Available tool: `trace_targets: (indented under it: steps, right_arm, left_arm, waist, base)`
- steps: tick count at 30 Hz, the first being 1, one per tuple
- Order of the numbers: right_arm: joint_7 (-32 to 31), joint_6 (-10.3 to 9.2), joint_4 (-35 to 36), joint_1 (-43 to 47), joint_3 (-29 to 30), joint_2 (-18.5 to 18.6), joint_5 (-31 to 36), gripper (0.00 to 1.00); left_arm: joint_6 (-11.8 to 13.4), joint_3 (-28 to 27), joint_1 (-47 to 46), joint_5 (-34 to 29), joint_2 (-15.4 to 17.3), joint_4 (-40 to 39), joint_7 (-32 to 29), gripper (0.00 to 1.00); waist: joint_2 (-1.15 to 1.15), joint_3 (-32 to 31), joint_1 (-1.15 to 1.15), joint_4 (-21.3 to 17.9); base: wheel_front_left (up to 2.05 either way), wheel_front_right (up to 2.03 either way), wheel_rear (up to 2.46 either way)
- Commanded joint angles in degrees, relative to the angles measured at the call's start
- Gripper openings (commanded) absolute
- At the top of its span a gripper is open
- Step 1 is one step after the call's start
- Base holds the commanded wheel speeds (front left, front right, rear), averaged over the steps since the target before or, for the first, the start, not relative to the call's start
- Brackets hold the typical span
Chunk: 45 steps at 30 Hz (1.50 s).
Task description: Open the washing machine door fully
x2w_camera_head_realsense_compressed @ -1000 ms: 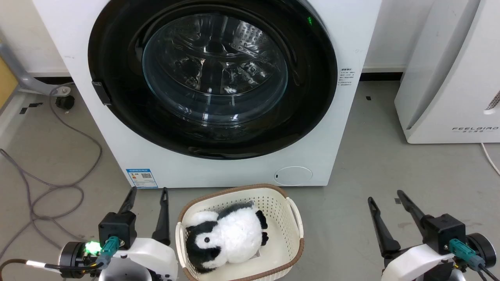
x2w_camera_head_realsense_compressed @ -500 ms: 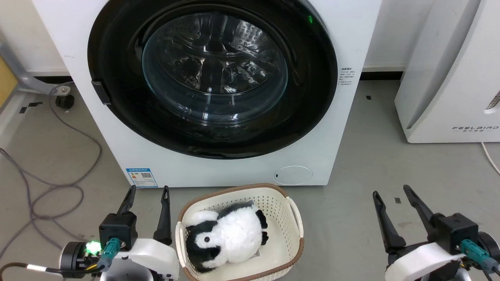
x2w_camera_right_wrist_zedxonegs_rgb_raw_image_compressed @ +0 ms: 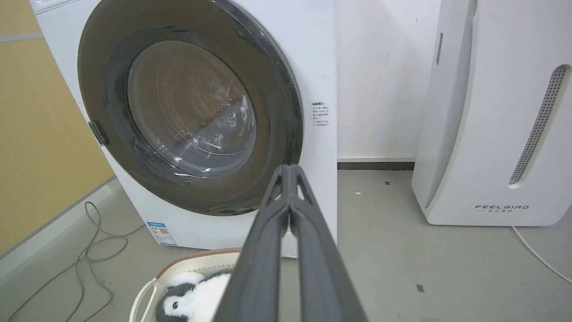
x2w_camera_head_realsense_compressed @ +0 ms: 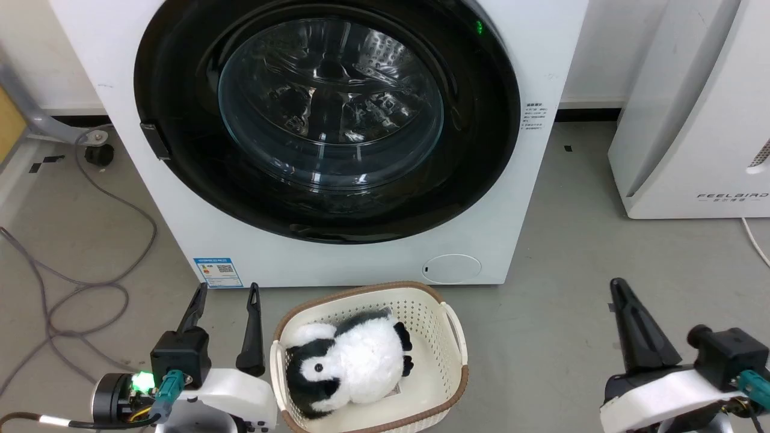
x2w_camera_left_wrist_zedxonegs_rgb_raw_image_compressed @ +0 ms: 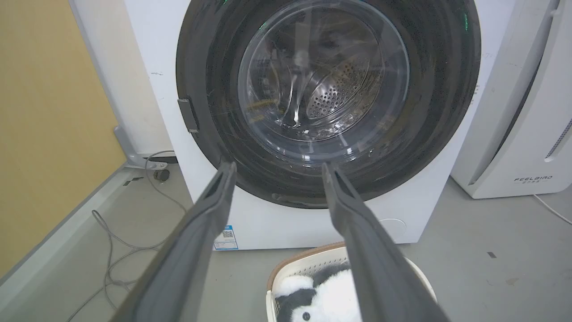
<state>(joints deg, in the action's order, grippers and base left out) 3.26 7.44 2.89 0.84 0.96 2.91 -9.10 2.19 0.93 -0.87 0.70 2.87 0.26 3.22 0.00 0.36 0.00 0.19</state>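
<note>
While the washing machine door (x2w_camera_head_realsense_compressed: pixel 328 120) is sitting closed against the washing machine (x2w_camera_head_realsense_compressed: pixel 361 264) at twelve o'clock, I am holding my left end effector (x2w_camera_head_realsense_compressed: pixel 227 291) at eight o'clock with its fingers apart and my right end effector (x2w_camera_head_realsense_compressed: pixel 619 288) at four o'clock with its fingers pressed together, a basket (x2w_camera_head_realsense_compressed: pixel 457 337) lying between them at six

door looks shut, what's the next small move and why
Probably move the right gripper toward the right edge of the washing machine door: the door sits closed, that gripper is shut and on that side, while the left gripper is open.
</note>
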Motion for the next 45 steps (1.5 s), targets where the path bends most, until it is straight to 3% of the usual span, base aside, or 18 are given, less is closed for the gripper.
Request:
trace_targets:
  steps: [1,16,24,37,45]
  right_arm:
    - [0.65,0.01,0.39,0.08,0.09,-0.01,-2.23,0.00]
    - [2.35,0.02,-1.67,-0.41,-1.25,-0.01,-29.88,0.00]
    - [-0.72,0.02,-4.17,-2.16,1.26,-0.01,-44.05,0.00]
    - [-5.18,0.02,-9.64,-8.71,7.59,0.21,-56.88,0.00]
    - [-7.46,0.03,-15.29,-16.76,10.63,2.51,-63.55,0.00]
  left_arm:
    - [0.49,0.07,-0.19,0.41,0.01,-0.28,0.65,1.00]
    - [1.56,0.42,-0.38,0.63,0.01,-0.42,2.44,1.00]
    - [2.04,0.60,-0.82,0.73,0.01,-0.52,3.40,1.00]
    - [2.62,1.13,-2.37,0.79,0.01,-0.90,4.83,1.00]
    - [3.13,1.47,-4.32,0.89,0.01,-1.25,5.79,1.00]
  waist:
    - [0.00,0.03,0.00,0.02]
    - [0.00,0.45,0.00,0.34]
    - [0.00,1.12,0.00,0.78]
    - [0.00,3.67,0.00,2.73]
    - [0.00,6.85,0.00,4.26]
  base:
    - [0.00,0.00,0.00]
    - [0.00,0.00,0.00]
    - [0.00,0.00,0.00]
    - [0.00,0.00,0.00]
    - [0.00,0.00,0.00]
